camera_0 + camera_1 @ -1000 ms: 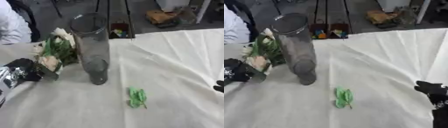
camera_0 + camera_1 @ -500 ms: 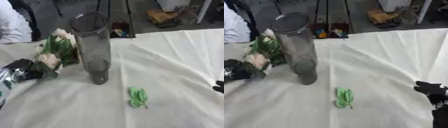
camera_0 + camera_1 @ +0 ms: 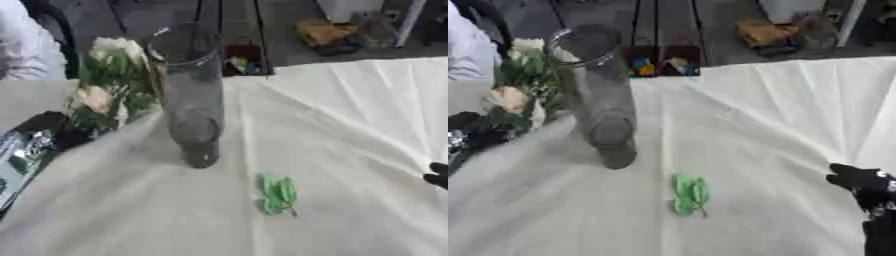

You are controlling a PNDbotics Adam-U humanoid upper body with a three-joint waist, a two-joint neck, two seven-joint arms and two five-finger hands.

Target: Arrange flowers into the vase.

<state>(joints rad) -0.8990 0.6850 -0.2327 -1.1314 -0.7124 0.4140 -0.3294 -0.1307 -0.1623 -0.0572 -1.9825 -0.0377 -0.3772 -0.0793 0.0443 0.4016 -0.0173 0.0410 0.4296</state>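
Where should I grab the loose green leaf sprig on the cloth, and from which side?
Pinch the green leaf sprig at its thin stem end, nearest the robot, coming from above. It lies flat on the white cloth, apart from the glass vase, so a side approach probably finds little to grip. The right hand is closer.

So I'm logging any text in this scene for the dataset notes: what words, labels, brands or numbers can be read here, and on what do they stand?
None can be read.
The glass vase, the flowers and the green leaves bear no lettering.
The colourful patches on the dark boxes beyond the table may be labels, but are too blurred to read.
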